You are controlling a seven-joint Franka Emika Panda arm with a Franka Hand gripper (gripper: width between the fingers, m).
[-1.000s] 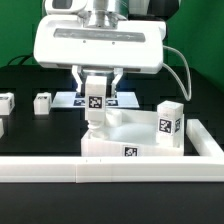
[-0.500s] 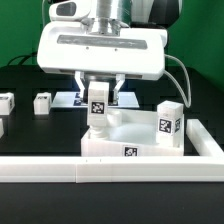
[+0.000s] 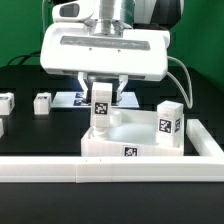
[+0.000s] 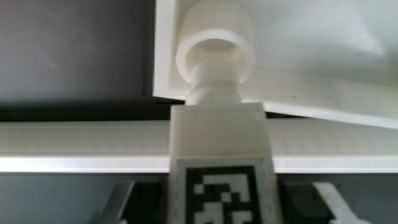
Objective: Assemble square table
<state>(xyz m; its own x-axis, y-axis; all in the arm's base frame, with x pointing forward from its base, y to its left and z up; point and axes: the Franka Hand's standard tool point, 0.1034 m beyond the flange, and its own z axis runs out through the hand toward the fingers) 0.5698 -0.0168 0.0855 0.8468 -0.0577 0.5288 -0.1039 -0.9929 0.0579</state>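
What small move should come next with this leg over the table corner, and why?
Probably ease the leg straight down. The gripper is shut on it, upright, and the wrist view shows its narrow end lined up with the corner socket of the square table. Whether it has entered, I cannot tell.

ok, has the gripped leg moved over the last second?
Yes. The leg shifted toward the exterior view's right, horizontally nearer the edge tag of the square table.
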